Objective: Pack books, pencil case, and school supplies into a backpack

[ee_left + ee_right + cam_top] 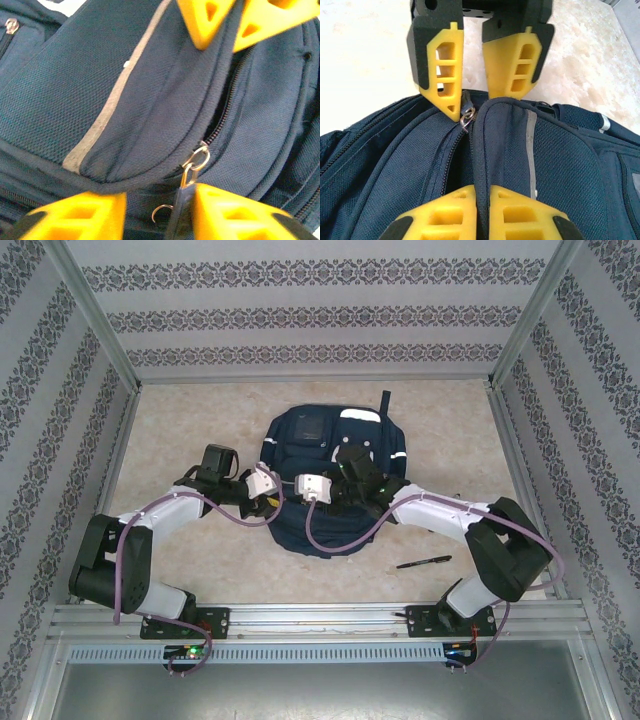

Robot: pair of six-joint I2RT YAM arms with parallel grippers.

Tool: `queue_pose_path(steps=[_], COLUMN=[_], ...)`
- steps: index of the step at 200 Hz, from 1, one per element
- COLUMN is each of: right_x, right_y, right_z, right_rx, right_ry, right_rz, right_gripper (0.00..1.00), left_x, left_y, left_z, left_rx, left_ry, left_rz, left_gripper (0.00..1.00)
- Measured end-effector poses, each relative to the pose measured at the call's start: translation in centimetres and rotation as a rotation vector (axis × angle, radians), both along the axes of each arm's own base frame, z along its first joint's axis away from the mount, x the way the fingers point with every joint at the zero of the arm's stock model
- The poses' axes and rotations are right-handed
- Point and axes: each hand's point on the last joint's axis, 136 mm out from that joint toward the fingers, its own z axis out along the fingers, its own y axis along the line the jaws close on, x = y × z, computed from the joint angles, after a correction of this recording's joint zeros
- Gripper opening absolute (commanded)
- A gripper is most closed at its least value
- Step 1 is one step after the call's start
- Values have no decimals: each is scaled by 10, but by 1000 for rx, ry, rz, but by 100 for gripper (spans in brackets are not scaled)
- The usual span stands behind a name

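The right gripper (481, 192) is pinching a fold of the backpack (555, 165) beside its zip, jaws clamped on the fabric, I'd say to hold it taut. The left gripper (472, 107) is straddling the zipper pull (466, 116), jaws apart. The backpack is lying mid-surface (200, 430) with bare room around it, and a black pen (425, 562) is lying near its right.

L end effector (478, 102) part-open; R end effector (481, 194) pinched shut.

Matt woven cloth on backpack (60, 100); shiny metal zip pulls (197, 160); right end effector fingers (520, 217) smooth yellow plastic.
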Motion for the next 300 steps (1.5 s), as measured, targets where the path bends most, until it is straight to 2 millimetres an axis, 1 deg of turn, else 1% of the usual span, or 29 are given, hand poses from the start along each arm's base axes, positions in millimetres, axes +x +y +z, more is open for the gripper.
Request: queue_pose_path(steps=[6,12,13,34,71,83,106,125,162,185,215,228,249,256,263,268,276,282,300], right_x=[0,0,0,-1,-10,-15,-24,-31,-42,-43,-41,-38,-32,-29,-27,-25,-23,-21,-19], right_y=[0,0,0,-4,-12,-15,-17,-17,-16,-14,-10,-9,-9,-10,-10,-11,-11,-12,-13], right_z=[1,1,1,-1,1,1,4,7,11,15,24,26,29,31,34,37,41,44,49], right_rx=[1,1,1,-1,-28,-41,-46,-43,-25,-11,21,30,50,64,83,99,125,143,178], right_ry=[-1,-2,-2,-3,-35,-41,-52,-64,-58,-49,-26,-19,4,13,27,35,52,64,105], right_rz=[0,0,0,-3,44,67,122,163,215,221,209,197,162,146,136,132,123,117,106], right_gripper=[0,0,0,0,0,0,0,0,0,0,0,0,0,0,0,0,0,0,0], left_x=[-1,-2,-2,-5,-8,-6,3,3,10,9,10,13,23,27,33,39,48,51,46], left_y=[-1,-1,-2,-4,-1,4,22,27,28,26,22,21,21,22,24,29,37,42,49], left_z=[0,0,0,-1,0,1,7,8,1,-4,-16,-20,-21,-20,-19,-20,-20,-20,-17], left_rx=[-1,-3,-5,-4,5,9,16,27,44,57,80,82,88,92,105,127,152,167,182], left_ry=[2,1,3,-7,12,22,9,0,3,7,45,73,87,73,51,30,-7,-25,-60], left_rz=[-2,-9,-10,-31,-26,-18,3,-9,-33,-45,-43,-22,26,41,63,95,138,163,175], left_gripper=[14,1,0,0,0,0,0,0,0,0,0,12,18,28,39,47,52,56,69])
